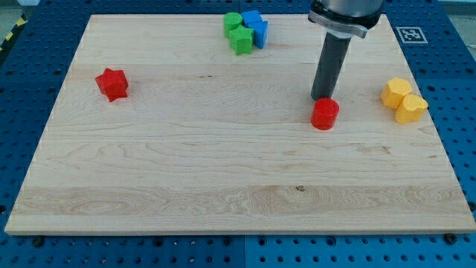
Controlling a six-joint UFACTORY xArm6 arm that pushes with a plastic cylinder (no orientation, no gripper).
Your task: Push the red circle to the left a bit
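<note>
The red circle sat right of centre on the wooden worktop, and my tip stood just behind it, at its upper edge and touching or nearly so. That was a poor spot for a leftward push: from there a stroke would likely drive the block toward the view's bottom. To do the step well, I judged that the tip should first swing round to the circle's right flank, staying clear of the yellow blocks near the right edge, then press through the block's middle in a short, slow, level stroke toward the view's left and stop early, since only a small shift was asked. The rod carries no fingers, so there was no opening or closing to tell of. The circle itself looked like a short, bright red cylinder with a flat top, standing upright and alone, well apart from the red star at upper left and the green and blue cluster at the top.
</note>
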